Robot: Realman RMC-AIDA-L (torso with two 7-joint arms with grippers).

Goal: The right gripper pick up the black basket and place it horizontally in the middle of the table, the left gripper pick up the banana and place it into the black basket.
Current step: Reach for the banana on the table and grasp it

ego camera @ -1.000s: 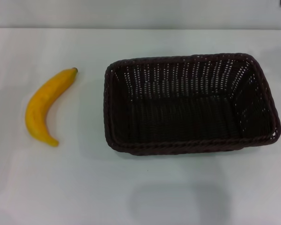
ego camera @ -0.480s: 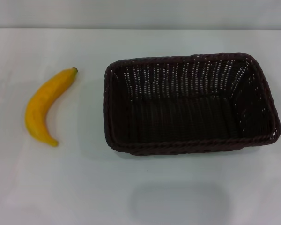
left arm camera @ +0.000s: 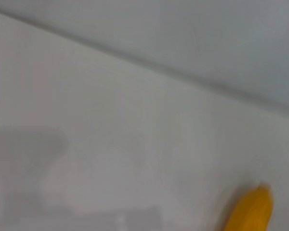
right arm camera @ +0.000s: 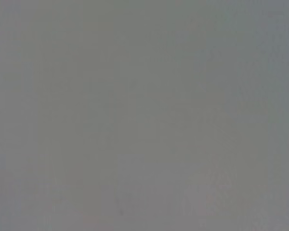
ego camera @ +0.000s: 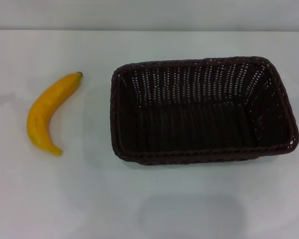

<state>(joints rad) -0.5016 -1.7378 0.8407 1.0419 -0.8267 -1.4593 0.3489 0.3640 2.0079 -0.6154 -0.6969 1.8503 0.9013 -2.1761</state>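
The black basket (ego camera: 202, 109) lies lengthwise across the white table (ego camera: 139, 199), a little right of the middle, and is empty. The banana (ego camera: 47, 113) lies on the table to the left of the basket, apart from it, with its dark stem tip at the far end. The left wrist view shows one end of the banana (left arm camera: 250, 211) on the white table. Neither gripper shows in any view. The right wrist view shows only a plain grey surface.
The table's far edge (ego camera: 149, 30) runs across the top of the head view, with a pale wall behind it. A faint shadow lies on the table at the far left (ego camera: 0, 99).
A small dark shape at the top right corner of the head view has gone. A faint shadow has appeared on the table at the far left. Basket and banana have not moved.
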